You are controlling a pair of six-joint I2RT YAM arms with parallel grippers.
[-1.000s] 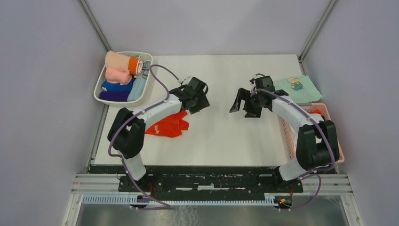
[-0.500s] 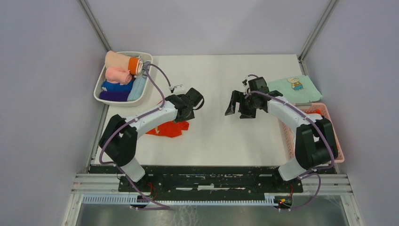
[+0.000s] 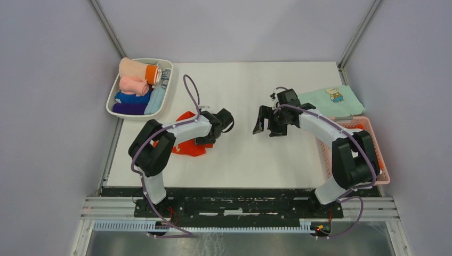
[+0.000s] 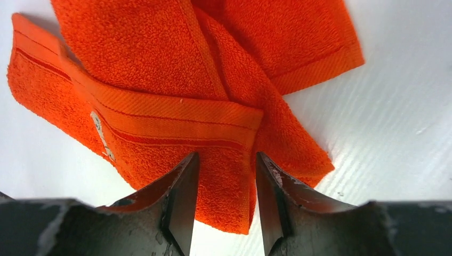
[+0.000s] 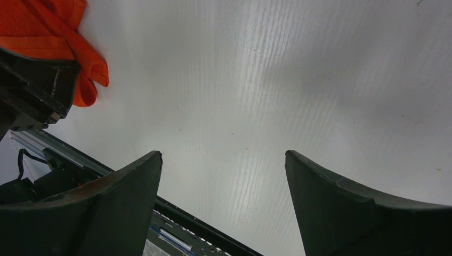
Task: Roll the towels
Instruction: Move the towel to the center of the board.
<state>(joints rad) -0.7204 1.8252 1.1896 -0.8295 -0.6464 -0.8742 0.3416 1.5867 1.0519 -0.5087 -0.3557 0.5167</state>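
Left gripper (image 4: 226,156), jaws narrow, straddles the near edge of the crumpled red-orange towel (image 4: 160,64) on the desk (image 3: 250,154); a firm grip cannot be confirmed. Right gripper (image 5: 223,154) hovers wide, empty. Far-left tray (image 3: 113,96) holds rolled cloths (image 3: 133,85).

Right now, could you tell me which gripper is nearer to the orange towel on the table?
Left. The left gripper straddles a folded corner of the orange towel; the right gripper hovers open over the table, clear of it.
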